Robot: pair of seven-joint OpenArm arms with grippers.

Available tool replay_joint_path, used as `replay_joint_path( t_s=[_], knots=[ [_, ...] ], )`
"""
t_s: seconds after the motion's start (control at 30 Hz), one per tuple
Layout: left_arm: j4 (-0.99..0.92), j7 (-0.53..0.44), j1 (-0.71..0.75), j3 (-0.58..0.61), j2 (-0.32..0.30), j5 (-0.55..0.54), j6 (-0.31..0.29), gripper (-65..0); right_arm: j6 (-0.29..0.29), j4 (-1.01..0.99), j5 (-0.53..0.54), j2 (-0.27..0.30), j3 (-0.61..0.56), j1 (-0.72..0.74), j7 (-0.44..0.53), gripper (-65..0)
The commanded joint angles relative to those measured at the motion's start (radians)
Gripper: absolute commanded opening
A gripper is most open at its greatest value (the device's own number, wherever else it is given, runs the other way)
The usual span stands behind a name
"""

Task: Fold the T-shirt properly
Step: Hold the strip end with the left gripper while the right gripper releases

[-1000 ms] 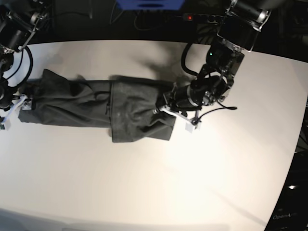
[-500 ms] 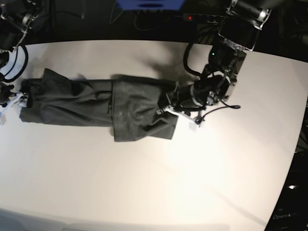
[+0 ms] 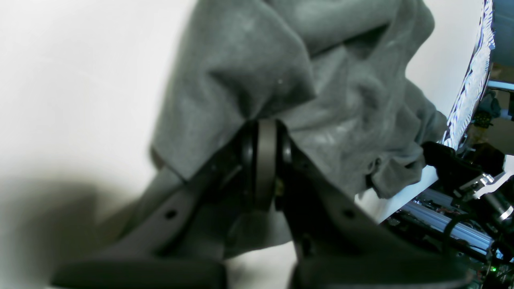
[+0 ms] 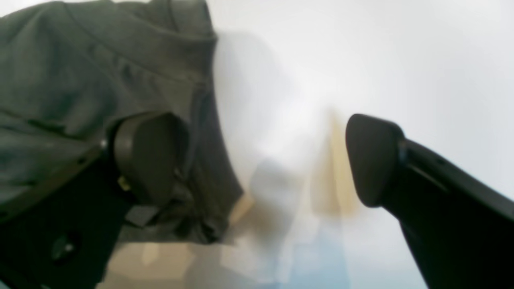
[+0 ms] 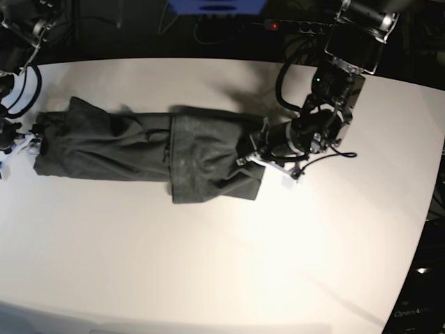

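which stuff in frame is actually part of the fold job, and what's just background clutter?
Part of the job:
- T-shirt, long dark band on the table
- left gripper, shut on its edge
- right gripper, open beside the other end

Just lying about:
- power strip behind the table
- blue object at the top edge

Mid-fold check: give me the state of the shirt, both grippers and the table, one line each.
T-shirt: folded into a long strip across the table, wrinkled, one end doubled over.
Left gripper: jaws shut on the T-shirt's doubled end.
Right gripper: jaws wide open, holding nothing, at the shirt's other end.
Table: white, carrying only the T-shirt.
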Motion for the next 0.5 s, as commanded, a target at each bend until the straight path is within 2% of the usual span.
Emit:
replay_joint_path(
  t_s=[0.0,0.27,0.47],
  knots=[
    [-0.061,0.045,0.069,0.003,-0.059,0.248,0.218,-62.2,-0.001,0.011,0.009,0.028,0.005,0.018,0.018,-0.3],
    [-0.061,0.042,0.068,0.003,-0.059,0.248,0.218,-62.2,-0.001,0.011,0.006,0.031,-0.064,0.018,0.016,0.0],
    [-0.061,0.042,0.068,0.001,-0.059,0.248,0.218,-62.2,-0.001,0.011,0.010,0.026,-0.058,0.018,0.018,0.0]
  ],
)
